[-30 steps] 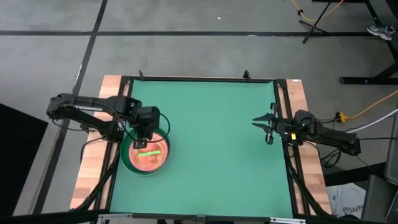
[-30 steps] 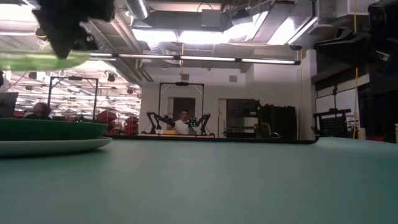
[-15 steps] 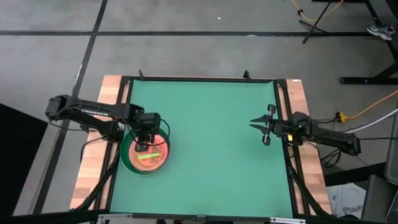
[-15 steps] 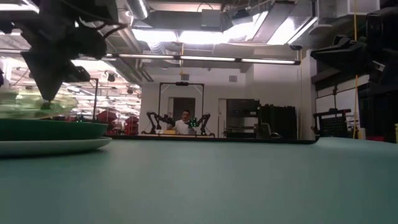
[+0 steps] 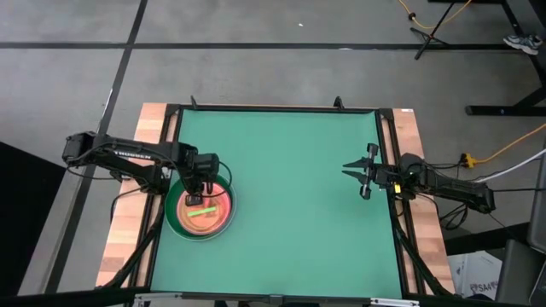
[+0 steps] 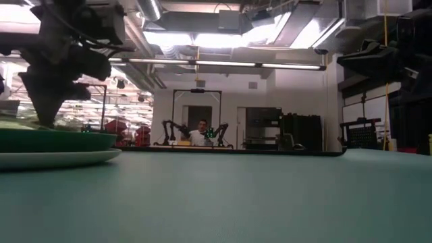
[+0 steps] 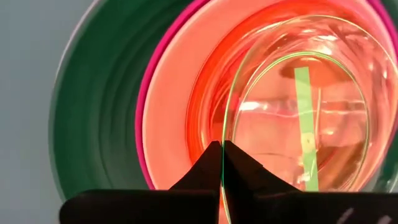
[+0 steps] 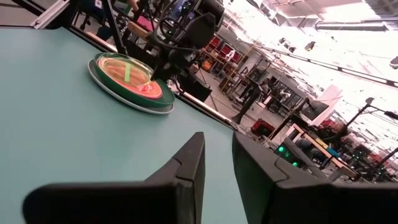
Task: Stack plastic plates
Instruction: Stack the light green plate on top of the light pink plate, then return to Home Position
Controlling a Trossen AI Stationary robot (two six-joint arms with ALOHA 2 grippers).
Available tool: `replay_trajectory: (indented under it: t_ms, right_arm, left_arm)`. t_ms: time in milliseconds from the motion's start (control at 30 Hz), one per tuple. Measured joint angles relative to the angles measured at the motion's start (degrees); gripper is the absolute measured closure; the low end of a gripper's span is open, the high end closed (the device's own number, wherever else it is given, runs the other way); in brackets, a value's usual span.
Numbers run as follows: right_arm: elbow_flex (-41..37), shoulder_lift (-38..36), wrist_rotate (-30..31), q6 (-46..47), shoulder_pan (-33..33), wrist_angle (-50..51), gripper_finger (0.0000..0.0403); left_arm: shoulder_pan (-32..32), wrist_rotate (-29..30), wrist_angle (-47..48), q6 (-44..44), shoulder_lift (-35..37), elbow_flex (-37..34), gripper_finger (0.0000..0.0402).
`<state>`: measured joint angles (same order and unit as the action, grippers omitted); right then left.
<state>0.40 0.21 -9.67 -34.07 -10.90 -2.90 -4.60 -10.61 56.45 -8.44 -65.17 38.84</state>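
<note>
Small translucent lime-green plastic plate (image 7: 298,118) pinched at rim by left gripper (image 5: 195,198) fingers, lowered onto round plastic plate stack (image 5: 183,228) for nesting. Right gripper (image 5: 362,173) parked at tabletop (image 5: 299,188) edge, fingers spread.

plate stack (image 6: 40,145) cut off, lower plates hidden

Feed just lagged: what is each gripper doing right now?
Left gripper: shut on the lime-green plate rim, atop the stack.
Right gripper: open, holding nothing, at the table's right edge.
</note>
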Motion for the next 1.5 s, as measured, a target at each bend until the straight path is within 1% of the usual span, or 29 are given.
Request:
replay_trajectory:
  t_ms: [67, 200, 333, 467, 600, 767, 1067, 1300, 1500]
  right_arm:
    - [0.00, 0.00, 0.00, 0.00, 0.00, 0.00, 0.0327]
    - [0.00, 0.00, 0.00, -0.01, 0.00, 0.02, 0.0327]
    - [0.00, 0.00, 0.00, -0.01, 0.00, 0.04, 0.0327]
    - [0.00, 0.00, 0.00, -0.01, 0.00, 0.07, 0.0327]
    - [0.00, 0.00, 0.00, -0.02, 0.00, 0.07, 0.0327]
    - [0.00, 0.00, -0.01, -0.03, 0.01, 0.08, 0.0327]
    - [0.00, 0.00, -0.01, -0.03, 0.01, 0.09, 0.0327]
    - [0.00, 0.00, -0.01, -0.06, 0.01, 0.09, 0.0327]
    - [0.00, 0.00, 0.00, -0.06, 0.02, 0.20, 0.0327]
  left_arm:
    - [0.00, 0.24, -0.01, -0.03, 0.00, -0.38, 0.0402]
    - [0.00, 2.94, -0.06, -0.63, 0.00, -0.58, 0.0402]
    - [0.00, 2.99, -0.04, -1.55, 0.00, -0.58, 0.0401]
    - [0.00, 3.06, -0.07, -1.97, 0.00, -0.58, 0.0383]
    - [0.00, 3.15, -0.07, -4.70, 0.00, -0.58, 0.0357]
    - [0.00, 3.13, -0.07, -5.06, 0.00, -0.58, 0.0333]
    - [0.00, 2.95, -0.09, -6.12, 0.00, -0.30, 0.0326]
    - [0.00, 2.93, 0.01, -6.22, 0.00, 3.15, 0.0326]
    - [0.00, 2.87, 1.43, -6.04, 0.00, 8.38, 0.0326]
